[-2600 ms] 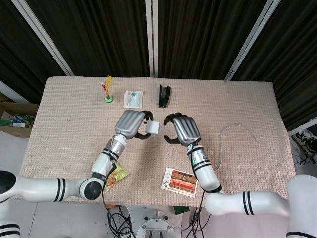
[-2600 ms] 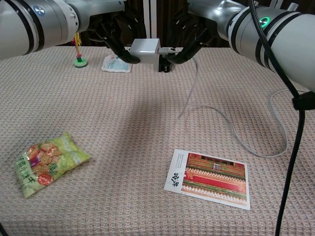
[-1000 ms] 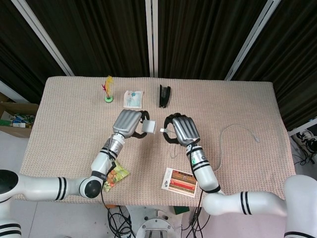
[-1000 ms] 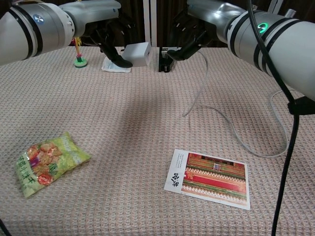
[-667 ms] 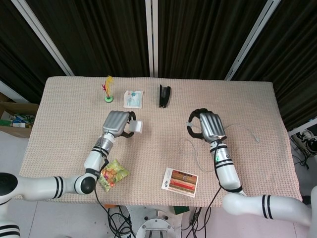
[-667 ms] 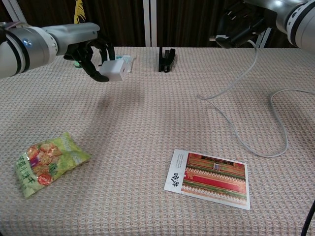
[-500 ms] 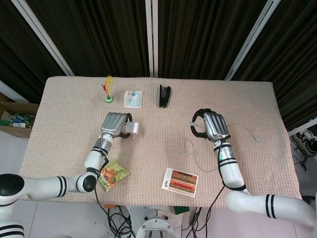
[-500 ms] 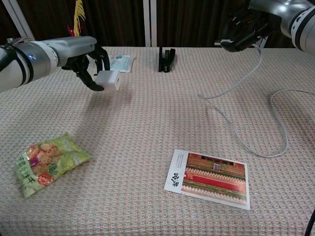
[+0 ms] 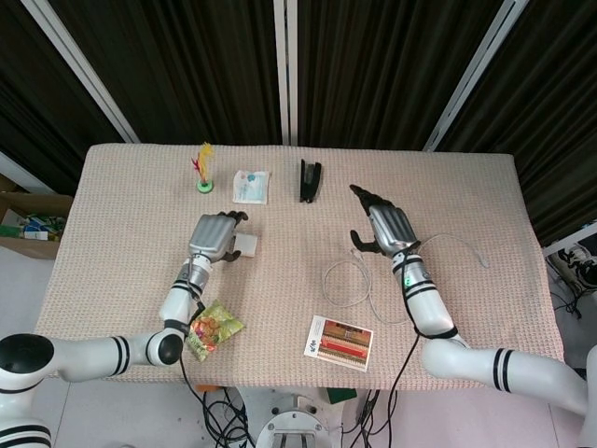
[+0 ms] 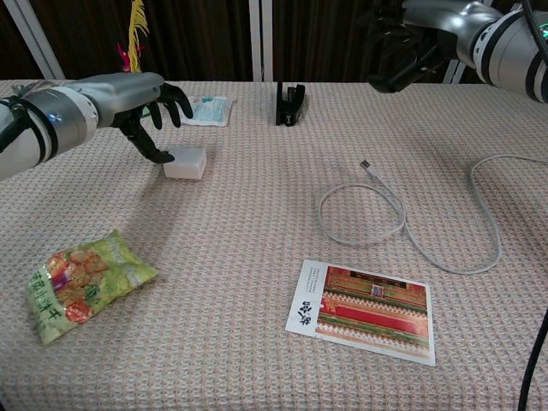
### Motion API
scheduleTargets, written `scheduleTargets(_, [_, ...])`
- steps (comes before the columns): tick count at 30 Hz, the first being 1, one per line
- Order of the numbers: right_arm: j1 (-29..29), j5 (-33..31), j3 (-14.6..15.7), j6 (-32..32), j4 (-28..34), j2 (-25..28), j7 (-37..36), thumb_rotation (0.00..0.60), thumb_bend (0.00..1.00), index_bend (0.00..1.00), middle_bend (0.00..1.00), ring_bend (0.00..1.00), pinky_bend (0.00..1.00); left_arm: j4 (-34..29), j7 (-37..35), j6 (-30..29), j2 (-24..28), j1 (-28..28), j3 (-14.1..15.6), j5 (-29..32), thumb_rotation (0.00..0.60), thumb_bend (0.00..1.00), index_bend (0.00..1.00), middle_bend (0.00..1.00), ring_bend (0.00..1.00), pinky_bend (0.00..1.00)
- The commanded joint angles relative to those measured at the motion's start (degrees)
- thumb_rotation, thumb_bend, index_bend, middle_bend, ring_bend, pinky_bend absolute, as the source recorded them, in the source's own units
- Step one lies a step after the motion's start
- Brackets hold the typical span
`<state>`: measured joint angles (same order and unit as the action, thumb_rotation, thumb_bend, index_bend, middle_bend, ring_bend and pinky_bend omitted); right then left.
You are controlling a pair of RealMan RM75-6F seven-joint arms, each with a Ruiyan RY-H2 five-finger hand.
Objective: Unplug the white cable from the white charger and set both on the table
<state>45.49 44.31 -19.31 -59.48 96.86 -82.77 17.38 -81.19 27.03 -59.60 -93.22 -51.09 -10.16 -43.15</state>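
The white charger (image 10: 186, 162) (image 9: 247, 245) lies on the table, left of centre. My left hand (image 10: 137, 98) (image 9: 213, 238) hovers over its left side with fingers spread; the thumb tip is at the charger's left edge and nothing is gripped. The white cable (image 10: 323, 214) (image 9: 326, 278) lies loose on the table in a loop. Its plug end (image 10: 366, 164) is free and well apart from the charger. My right hand (image 10: 402, 47) (image 9: 384, 227) is raised above the cable, fingers extended, holding nothing.
A green snack bag (image 10: 81, 282) lies at the front left and a red postcard (image 10: 364, 310) at the front middle. Along the far edge stand a black stapler (image 10: 289, 103), a white packet (image 10: 208, 110) and a feathered shuttlecock (image 9: 203, 168).
The plug came out as the hands drew apart. My left hand lowered the charger onto the table and let go. My right hand dropped the cable, which now lies looped.
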Motion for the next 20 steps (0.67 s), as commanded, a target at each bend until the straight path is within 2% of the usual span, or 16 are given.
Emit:
scheduleTargets(1, [-3.75,3.82,1.06,-2.72,4.03,4.80,-2.59,0.600,0.45,0.01,0.14,0.12,0.21,-4.46,-3.21,-3.73,4.48,3.41,0.15,-4.75,0.600,0.20,0.23,0.26,0.28,0.50])
scheduleTargets(4, [-7.37,7.51,2.74,-4.46,6.88,9.64,-4.67,0.600,0.46,0.05,0.15,0.12,0.21,-7.73,-4.80,-6.58,9.34,6.39,1.56,-8.82,0.600,0.19,0.23,0.27,0.28,0.46])
scheduleTargets(7, [-11.97,12.77,5.06,-6.19,9.17,15.40,-8.55,0.600,0.46,0.08,0.16,0.12,0.21,-10.81,-6.85,-9.08,15.68,10.07,3.91,-13.38,0.600,0.19,0.25,0.27,0.28,0.36])
scheduleTargets(11, [-19.25,21.73,8.70,-10.01,9.99,21.99,-17.40,0.600,0.46,0.10,0.16,0.12,0.21,-13.45,-11.01,-12.66,23.29,15.91,7.51,-18.78,0.600,0.19,0.25,0.27,0.27,0.30])
scheduleTargets(17, [-29.14,33.07,14.41,-19.26,6.24,25.93,-27.33,0.600,0.47,0.10,0.16,0.12,0.21,-14.68,-17.91,-20.84,29.06,25.27,11.85,-26.00,0.600,0.19,0.26,0.27,0.26,0.29])
scheduleTargets(20, [-32.75,34.72,15.99,-22.70,5.53,26.47,-29.80,0.600,0.47,0.10,0.16,0.12,0.21,-14.61,-19.46,-25.51,29.64,29.81,13.40,-28.49,0.600,0.19,0.26,0.27,0.26,0.29])
